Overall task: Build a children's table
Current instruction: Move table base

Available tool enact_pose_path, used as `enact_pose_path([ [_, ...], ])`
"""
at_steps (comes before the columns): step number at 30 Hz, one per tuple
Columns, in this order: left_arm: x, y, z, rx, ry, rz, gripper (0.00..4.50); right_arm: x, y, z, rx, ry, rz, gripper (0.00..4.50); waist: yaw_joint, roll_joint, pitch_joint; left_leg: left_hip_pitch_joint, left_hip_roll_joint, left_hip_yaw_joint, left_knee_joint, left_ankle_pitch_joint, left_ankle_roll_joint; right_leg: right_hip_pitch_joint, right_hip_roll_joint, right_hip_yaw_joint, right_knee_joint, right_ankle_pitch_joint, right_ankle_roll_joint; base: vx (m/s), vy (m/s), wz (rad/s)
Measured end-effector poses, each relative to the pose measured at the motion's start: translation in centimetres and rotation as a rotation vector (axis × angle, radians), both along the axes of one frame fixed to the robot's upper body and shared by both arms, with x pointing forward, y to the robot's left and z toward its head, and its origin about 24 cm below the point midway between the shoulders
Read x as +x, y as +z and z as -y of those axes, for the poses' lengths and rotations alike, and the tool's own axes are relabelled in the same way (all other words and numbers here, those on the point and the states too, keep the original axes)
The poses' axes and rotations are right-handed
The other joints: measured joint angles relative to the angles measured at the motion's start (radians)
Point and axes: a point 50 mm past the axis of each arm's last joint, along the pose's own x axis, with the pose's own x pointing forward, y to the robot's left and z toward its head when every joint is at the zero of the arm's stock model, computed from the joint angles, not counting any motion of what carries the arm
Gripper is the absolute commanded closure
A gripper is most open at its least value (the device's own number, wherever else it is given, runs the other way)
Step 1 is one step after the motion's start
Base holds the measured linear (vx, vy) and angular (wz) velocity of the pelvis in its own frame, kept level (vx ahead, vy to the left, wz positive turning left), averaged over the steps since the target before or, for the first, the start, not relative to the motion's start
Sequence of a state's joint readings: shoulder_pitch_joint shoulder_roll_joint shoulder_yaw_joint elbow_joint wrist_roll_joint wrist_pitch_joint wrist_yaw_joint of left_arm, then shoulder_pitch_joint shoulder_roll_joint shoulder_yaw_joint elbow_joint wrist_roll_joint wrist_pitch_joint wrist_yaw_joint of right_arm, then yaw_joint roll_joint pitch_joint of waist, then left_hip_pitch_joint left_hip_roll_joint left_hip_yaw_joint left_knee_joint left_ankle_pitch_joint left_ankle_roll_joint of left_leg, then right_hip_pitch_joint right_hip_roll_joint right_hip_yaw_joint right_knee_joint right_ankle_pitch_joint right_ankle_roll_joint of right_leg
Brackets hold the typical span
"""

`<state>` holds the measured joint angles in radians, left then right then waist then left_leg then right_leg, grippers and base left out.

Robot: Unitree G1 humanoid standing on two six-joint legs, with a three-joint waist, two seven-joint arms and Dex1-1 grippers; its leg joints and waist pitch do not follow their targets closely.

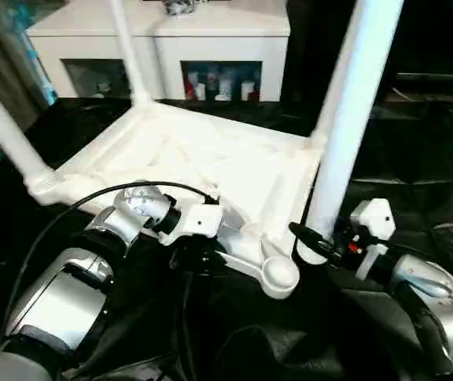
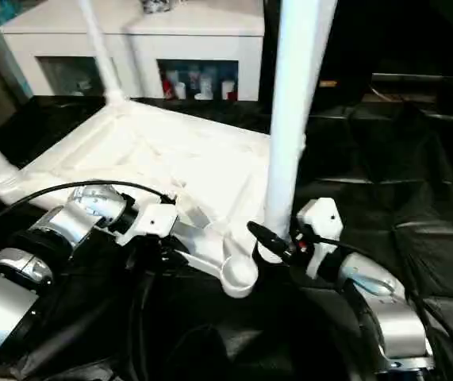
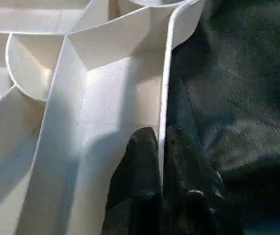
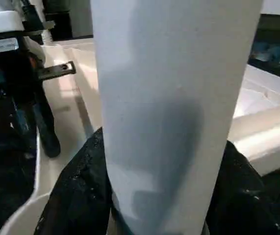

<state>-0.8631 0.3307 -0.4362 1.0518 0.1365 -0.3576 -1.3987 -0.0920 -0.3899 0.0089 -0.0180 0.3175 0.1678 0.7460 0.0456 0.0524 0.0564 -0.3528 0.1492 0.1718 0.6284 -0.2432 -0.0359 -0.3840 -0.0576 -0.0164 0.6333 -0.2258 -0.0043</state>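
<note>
Nearest the camera, both silver forearms reach forward over the black-covered work table. The left arm bends inward at the wrist, and the left gripper is pinched narrow on the near rim wall of the children's table, one black finger on each side of the thin white wall. The right arm comes in low from the right, its wrist turned toward the middle, and the right gripper holds a white leg near its lower end, a black finger on either side of the tube. That leg stands tilted, its foot close by the empty near corner socket; whether it touches the socket cannot be told. The children's table lies upside down on the black cover, ribbed underside up, with further legs rising from its left and far corners. Beyond it stands a white cabinet with glass-paned doors.
</note>
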Motion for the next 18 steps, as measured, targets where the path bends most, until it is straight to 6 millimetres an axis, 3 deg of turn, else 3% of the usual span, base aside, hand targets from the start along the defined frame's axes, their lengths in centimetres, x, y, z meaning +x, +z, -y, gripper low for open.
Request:
enact_pose_path([
  [5, 0.8, -0.2, -0.4, -0.041, 0.261, 0.0, 4.47, 1.3, -0.2, 0.1, 0.018, -0.083, -0.013, 2.56, -0.02, -0.004, 0.001, 0.001, 0.0, 0.001, -0.003, 0.0, 0.0, 0.0, 0.0, 0.0, 0.0, 0.0, 0.0, 0.0, 0.0, 0.0],
  [10, 0.5, -0.5, -0.6, -0.139, 0.497, 0.03, 4.47, 2.7, -0.5, -0.7, 0.063, -0.134, -0.049, 2.56, -0.041, -0.022, 0.003, 0.002, 0.001, 0.001, -0.007, 0.0, 0.0, -0.001, 0.0, -0.001, -0.003, -0.001, -0.001, 0.0, 0.0, 0.0],
  [12, 0.1, -0.5, -0.2, -0.162, 0.531, 0.042, 4.47, 3.4, -0.5, -0.5, 0.073, -0.169, -0.072, 2.56, -0.032, -0.033, 0.003, 0.0, 0.002, 0.001, -0.008, 0.0, 0.001, -0.002, 0.0, -0.003, -0.003, -0.002, -0.003, 0.0, 0.0, 0.0],
  [15, -0.2, -0.5, 0.2, -0.166, 0.586, 0.047, 4.47, 4.1, -0.1, -0.8, 0.11, -0.167, -0.085, 2.56, -0.011, -0.036, 0.003, 0.001, 0.002, 0.001, -0.008, 0.0, 0.002, -0.001, 0.0, -0.003, -0.003, -0.002, -0.004, 0.0, 0.0, 0.0],
  [18, -0.6, -0.7, 0.8, -0.185, 0.588, 0.064, 4.5, 4.6, 0.5, -1.3, 0.146, -0.137, -0.088, 2.57, -0.001, -0.039, 0.003, 0.001, 0.001, 0.002, -0.008, 0.001, 0.002, -0.001, -0.001, -0.003, -0.003, -0.002, -0.004, 0.0, 0.0, 0.0],
])
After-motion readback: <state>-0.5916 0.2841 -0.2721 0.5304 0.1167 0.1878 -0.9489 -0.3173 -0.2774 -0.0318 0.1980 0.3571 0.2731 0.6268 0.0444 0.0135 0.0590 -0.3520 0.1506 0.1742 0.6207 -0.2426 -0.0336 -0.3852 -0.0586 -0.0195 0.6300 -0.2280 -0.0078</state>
